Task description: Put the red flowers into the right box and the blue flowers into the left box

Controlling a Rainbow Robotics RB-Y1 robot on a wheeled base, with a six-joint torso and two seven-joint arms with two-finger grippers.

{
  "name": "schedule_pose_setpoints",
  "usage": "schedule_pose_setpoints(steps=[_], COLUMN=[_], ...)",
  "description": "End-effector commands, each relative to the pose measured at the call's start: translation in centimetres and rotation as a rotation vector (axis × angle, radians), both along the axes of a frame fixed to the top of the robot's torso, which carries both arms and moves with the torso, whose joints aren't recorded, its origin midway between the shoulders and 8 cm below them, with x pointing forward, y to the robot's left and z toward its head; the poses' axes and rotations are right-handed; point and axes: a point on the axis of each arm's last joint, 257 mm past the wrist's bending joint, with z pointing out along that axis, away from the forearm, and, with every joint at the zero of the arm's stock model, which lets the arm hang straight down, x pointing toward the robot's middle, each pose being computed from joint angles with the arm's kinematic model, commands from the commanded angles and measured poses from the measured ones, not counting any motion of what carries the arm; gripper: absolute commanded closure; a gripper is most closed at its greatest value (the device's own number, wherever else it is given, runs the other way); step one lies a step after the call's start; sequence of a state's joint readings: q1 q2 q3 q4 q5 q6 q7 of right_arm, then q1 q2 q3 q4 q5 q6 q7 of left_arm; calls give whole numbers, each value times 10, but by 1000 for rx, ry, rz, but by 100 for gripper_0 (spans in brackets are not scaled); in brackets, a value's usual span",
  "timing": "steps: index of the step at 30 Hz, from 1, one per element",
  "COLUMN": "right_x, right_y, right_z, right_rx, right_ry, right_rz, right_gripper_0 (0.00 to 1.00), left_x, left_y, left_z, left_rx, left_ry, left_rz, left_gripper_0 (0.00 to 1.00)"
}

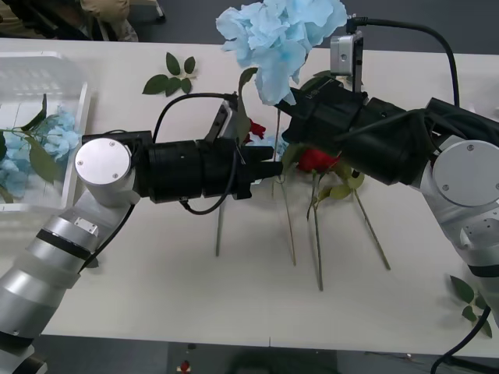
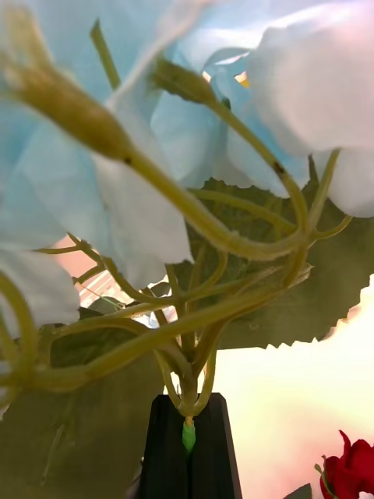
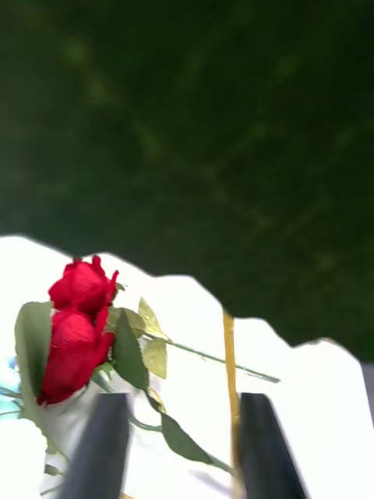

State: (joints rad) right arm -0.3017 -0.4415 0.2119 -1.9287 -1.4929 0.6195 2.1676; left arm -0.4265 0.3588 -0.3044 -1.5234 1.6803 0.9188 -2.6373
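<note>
right pincer (image 2: 187,437) clamps blue flower (image 1: 281,39) stem, raised mid-table; left pincer (image 3: 183,444) partly open beside red flowers (image 3: 76,327).

A white counter (image 1: 156,312) carried the scene. Loose green leaf sprigs (image 1: 170,76) lay near its far edge, and another sprig (image 1: 470,300) lay at its near right corner.

no readable text, labels or numbers anywhere
</note>
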Motion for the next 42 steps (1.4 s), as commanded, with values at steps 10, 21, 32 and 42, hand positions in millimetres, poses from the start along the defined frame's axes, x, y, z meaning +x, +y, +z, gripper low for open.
schedule_pose_setpoints(steps=[10, 21, 32, 42], right_x=[-5, -2, -4, -6], right_y=[2, -3, -5, -9], right_z=[13, 16, 19, 20], right_rx=[-6, -11, -9, -13], right_ry=[-47, -65, -68, -66], right_rz=[13, 2, 14, 27], right_gripper_0=[100, 12, 0, 0], left_x=[0, 2, 9, 2], left_y=[-16, -15, 10, 127], left_z=[22, 24, 25, 27], left_rx=[-51, -55, -53, 47], left_ry=[25, 23, 33, 77], left_rz=[-9, 1, 22, 35], left_gripper_0=[100, 100, 100, 100])
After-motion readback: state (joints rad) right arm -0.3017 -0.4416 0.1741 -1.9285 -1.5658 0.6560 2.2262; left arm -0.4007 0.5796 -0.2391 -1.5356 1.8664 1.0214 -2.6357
